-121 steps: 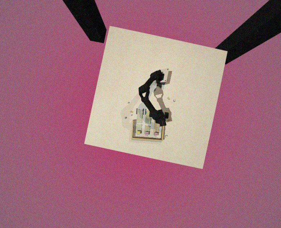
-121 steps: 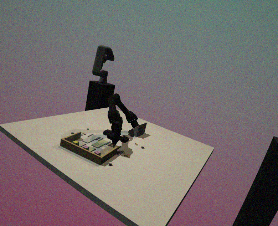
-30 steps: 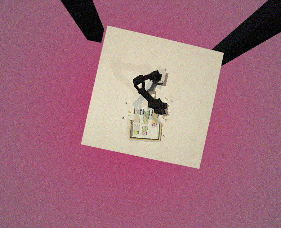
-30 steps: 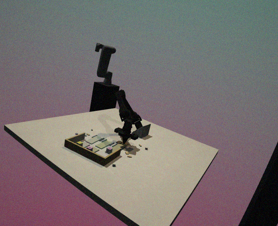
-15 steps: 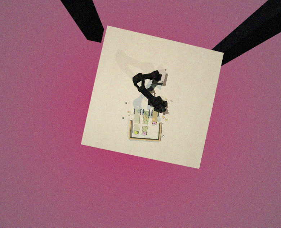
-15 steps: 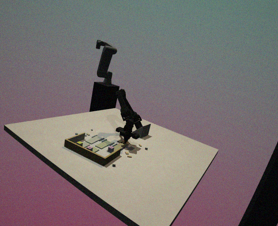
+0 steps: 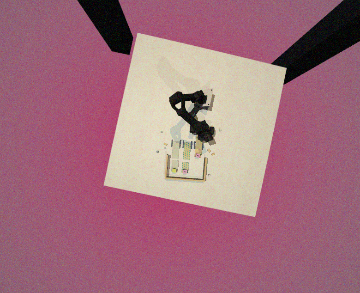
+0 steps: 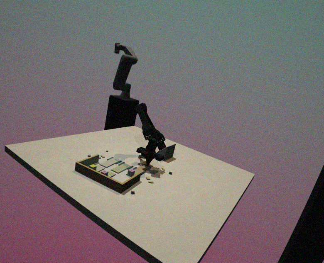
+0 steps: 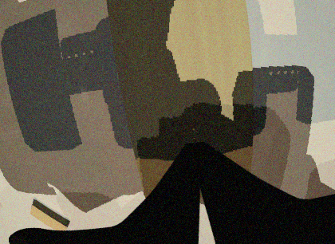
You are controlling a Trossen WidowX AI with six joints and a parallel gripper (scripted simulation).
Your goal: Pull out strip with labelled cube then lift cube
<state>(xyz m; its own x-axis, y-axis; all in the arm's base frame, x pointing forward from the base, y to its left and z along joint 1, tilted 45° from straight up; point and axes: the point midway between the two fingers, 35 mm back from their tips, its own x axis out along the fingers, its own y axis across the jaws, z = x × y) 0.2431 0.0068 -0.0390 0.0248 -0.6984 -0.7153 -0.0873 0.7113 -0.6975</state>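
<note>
While my black gripper [image 7: 209, 137] is pressed together on the plain tan strip [image 7: 199, 147], beyond it the brown three-walled tray [image 7: 167, 167] holds a yellow cube [image 7: 174, 170], a pink cube [image 7: 184, 171], then the labelled pink cube [image 7: 197, 155] nearest.

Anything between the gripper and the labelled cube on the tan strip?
Nothing visible. From the closed gripper to the labelled cube there is only bare tan strip. The small blocks lie beside the strip, and the tray wall is off to the side.
</note>
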